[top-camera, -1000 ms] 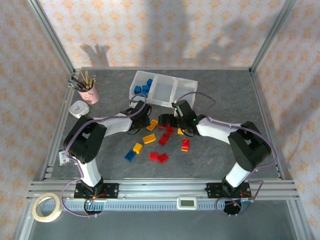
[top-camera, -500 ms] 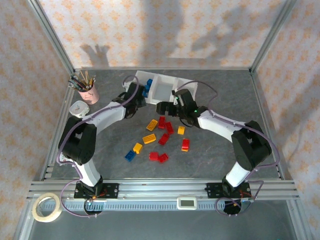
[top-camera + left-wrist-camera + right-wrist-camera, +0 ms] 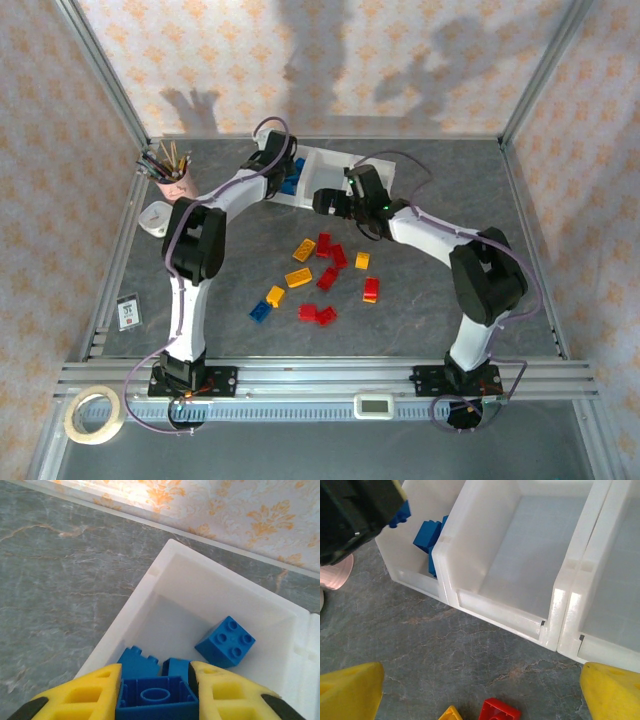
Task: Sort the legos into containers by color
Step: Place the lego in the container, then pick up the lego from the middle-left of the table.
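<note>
white plastic three-bin tray (image 3: 500,615): far on grey counter (image 3: 440,320) | blue plastic bricks (image 3: 225,641): in left bin (image 3: 140,605) | red and yellow bricks (image 3: 325,245): before tray

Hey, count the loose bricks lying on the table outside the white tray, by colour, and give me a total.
Red bricks: 6
Yellow bricks: 4
Blue brick: 1
Total: 11
The yellowish edge on the rightmost red one is too small to tell apart, so it is not counted separately.
</note>
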{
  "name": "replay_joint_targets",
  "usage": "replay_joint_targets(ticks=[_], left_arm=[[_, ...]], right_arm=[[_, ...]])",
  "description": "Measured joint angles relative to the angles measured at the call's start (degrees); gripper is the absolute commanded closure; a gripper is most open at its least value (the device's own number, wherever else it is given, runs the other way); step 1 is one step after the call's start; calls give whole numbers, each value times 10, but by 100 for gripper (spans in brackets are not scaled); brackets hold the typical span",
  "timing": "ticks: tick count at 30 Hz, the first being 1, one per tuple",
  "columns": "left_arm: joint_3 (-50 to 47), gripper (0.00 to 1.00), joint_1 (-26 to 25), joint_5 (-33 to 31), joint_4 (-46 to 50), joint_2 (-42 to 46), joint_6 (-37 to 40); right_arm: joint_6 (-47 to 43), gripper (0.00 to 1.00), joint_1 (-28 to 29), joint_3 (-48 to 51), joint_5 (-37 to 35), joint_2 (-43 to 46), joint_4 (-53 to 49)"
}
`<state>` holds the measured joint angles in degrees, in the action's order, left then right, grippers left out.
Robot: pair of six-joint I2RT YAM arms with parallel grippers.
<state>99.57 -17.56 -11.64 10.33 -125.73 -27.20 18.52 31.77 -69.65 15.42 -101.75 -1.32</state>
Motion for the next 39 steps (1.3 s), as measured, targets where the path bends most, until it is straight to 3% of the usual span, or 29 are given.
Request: replay_joint_targets(ticks=[4, 7, 17, 27, 35, 39], left_arm=[[44, 49, 0, -7, 16, -31, 8], [63, 44, 0, -9, 21, -37, 14], [49, 41, 0, 18, 37, -13, 18], [-174, 37, 0, 82, 30, 231, 16], [-382, 35, -7, 95, 35, 392, -4], [-455, 33, -36, 83, 68, 461, -29]], right_arm=[[-2, 0, 0, -9, 0, -4, -4], [-4, 0, 0, -13, 0, -5, -6], [-8, 0, 0, -16, 5, -5, -23], [-6, 0, 3, 54, 35, 57, -26], [-6, 0, 40, 111, 41, 78, -25], [-6, 0, 68, 141, 40, 86, -22]])
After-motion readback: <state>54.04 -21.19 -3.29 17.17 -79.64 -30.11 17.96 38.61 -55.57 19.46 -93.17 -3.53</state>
